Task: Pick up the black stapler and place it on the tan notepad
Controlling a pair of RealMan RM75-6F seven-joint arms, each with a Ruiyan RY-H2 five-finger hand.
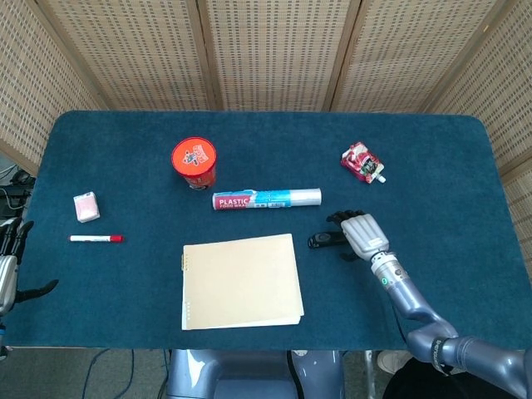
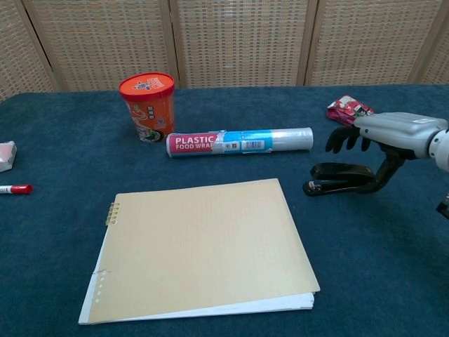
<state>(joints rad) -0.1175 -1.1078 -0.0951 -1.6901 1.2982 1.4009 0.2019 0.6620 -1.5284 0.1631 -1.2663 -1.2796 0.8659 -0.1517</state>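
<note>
The black stapler (image 1: 320, 241) (image 2: 337, 179) lies on the blue tablecloth just right of the tan notepad (image 1: 239, 281) (image 2: 203, 246). My right hand (image 1: 359, 233) (image 2: 389, 133) hovers over the stapler's right half with its fingers spread above it. Its thumb reaches down by the stapler's right end, and nothing is gripped. The stapler's right part is hidden under the hand in the head view. At the table's left edge my left hand (image 1: 7, 270) hangs with its fingers apart, holding nothing.
Behind the notepad lies a plastic wrap roll (image 1: 266, 199) (image 2: 238, 142), with an orange cup (image 1: 194, 160) (image 2: 147, 105) at its left. A red pouch (image 1: 362, 161) (image 2: 347, 109) sits behind the right hand. A marker (image 1: 96, 238) and a pink eraser (image 1: 86, 207) lie far left.
</note>
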